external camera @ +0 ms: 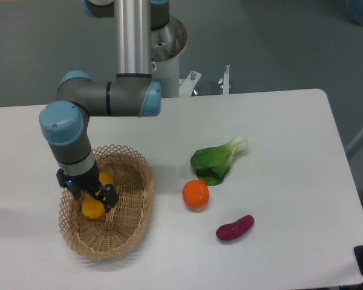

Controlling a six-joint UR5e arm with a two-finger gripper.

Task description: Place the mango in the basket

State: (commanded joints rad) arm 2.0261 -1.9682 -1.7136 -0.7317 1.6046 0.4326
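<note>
The mango (92,208) is smooth and yellow-orange. It sits low inside the oval tan wicker basket (139,205) at the front left of the table. My gripper (91,193) points down into the basket with its black fingers (109,197) on either side of the mango, open. The gripper body hides the mango's middle; a yellow end shows above (106,179) and another below. I cannot tell whether the mango rests on the basket floor.
A round orange (195,194) lies to the right of the basket. A green bok choy (216,160) lies behind it and a purple-red oblong vegetable (235,228) in front of it. The arm's base column (133,36) stands at the table's back edge.
</note>
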